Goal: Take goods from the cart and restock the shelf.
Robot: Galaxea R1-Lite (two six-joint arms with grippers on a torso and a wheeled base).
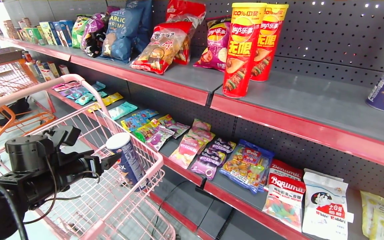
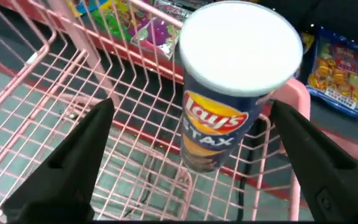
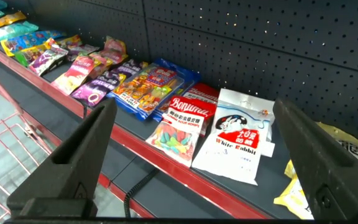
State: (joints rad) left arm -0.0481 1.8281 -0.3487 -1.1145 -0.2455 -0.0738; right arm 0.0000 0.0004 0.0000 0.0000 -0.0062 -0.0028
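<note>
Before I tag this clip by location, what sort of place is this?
Probably a shop aisle, real or mock: a red-edged shelf stocked with snack bags and candy, a pegboard behind it, and a pink cart holding a can.

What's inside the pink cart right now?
One blue chip can with a white lid, standing in the corner by the shelf, with the left pincer open just short of it. Wire floor shows around it; the arm covers part of the cart.
</note>
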